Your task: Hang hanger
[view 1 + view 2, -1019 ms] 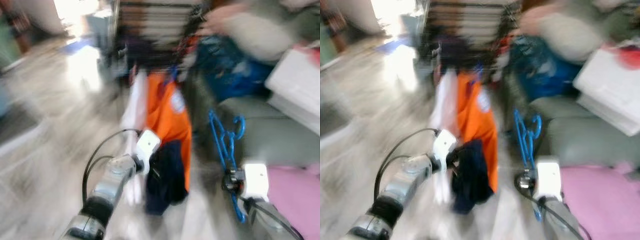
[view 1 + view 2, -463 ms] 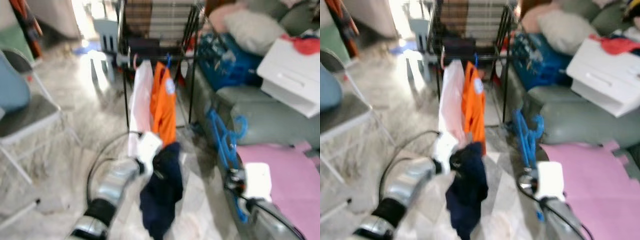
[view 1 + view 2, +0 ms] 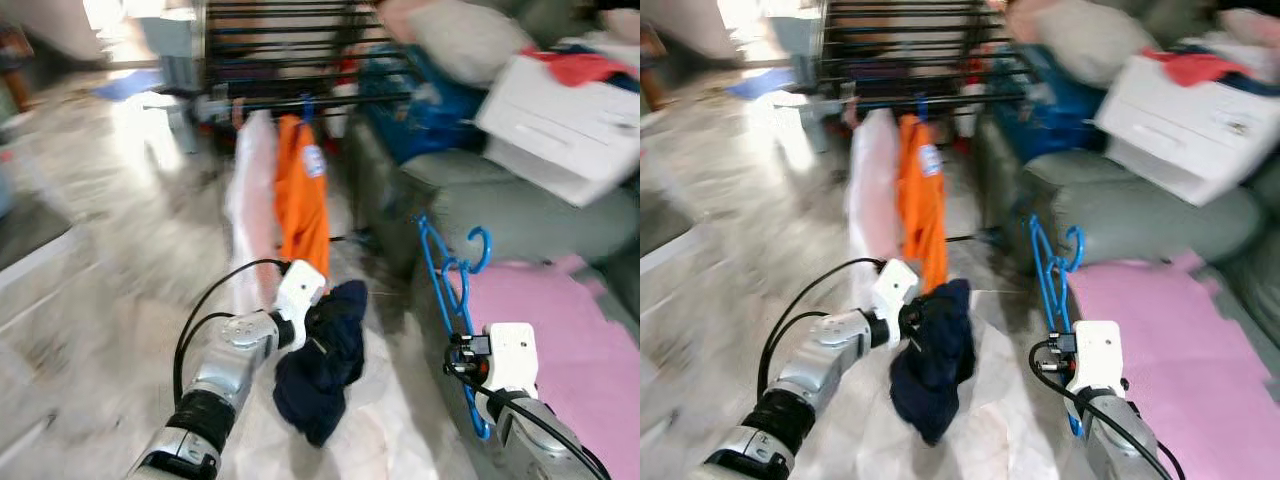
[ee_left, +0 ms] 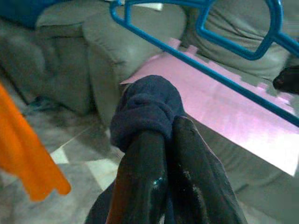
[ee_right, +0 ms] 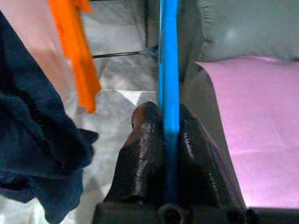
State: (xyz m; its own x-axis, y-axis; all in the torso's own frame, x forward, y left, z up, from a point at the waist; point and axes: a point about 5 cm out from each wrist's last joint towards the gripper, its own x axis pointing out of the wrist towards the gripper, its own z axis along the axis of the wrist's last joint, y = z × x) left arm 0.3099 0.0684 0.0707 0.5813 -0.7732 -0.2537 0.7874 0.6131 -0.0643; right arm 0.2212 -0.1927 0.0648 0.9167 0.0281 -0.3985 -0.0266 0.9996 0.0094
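Fingers of my right gripper (image 5: 170, 154) are squeezing tight on the blue hanger (image 3: 452, 290), one finger on each side of its thin bar. I am holding the hanger upright in front of me, with its hook at the top, beside the pink mat (image 3: 575, 340) and in front of the gray couch (image 3: 520, 215). My left gripper (image 4: 163, 154) is pinching a dark blue cloth (image 3: 322, 360). Its two fingers are pressed together with a bunch of the cloth caught at their tips, and the rest is hanging down over the pale floor (image 3: 110, 300). I am holding the cloth and the hanger apart, cloth on my left and hanger on my right.

Farther away, an orange shirt (image 3: 301, 195) and a pale pink piece of clothing (image 3: 250, 200) are hanging side by side on a black rack (image 3: 300, 101). Beyond the couch, a white box (image 3: 560, 125) is lying with something red (image 3: 585, 65) on top. The far things are looking blurry.
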